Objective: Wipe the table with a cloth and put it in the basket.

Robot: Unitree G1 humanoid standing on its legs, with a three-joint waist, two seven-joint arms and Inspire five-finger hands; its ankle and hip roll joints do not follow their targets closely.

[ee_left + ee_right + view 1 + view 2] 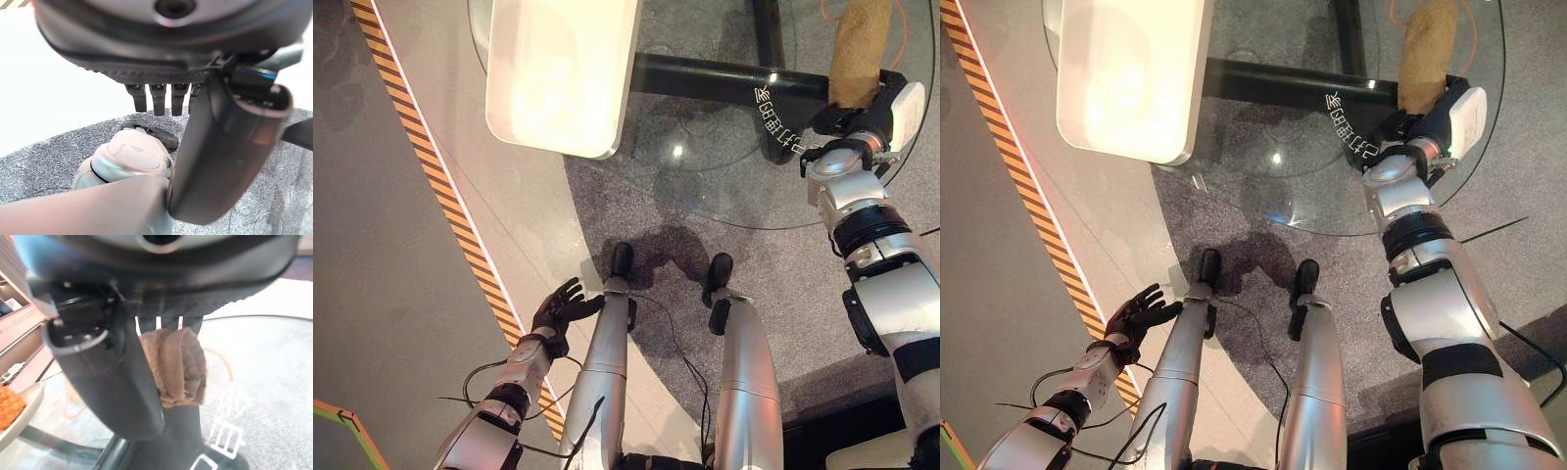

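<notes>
glass table — right hand closes on brown cloth; left hand relaxed.

A round glass tabletop stands on a dark base over a grey speckled carpet. Beside the carpet runs smooth pale floor, crossed by an orange-and-black striped line, with darker grey floor beyond it. Light glints off the glass.
</notes>
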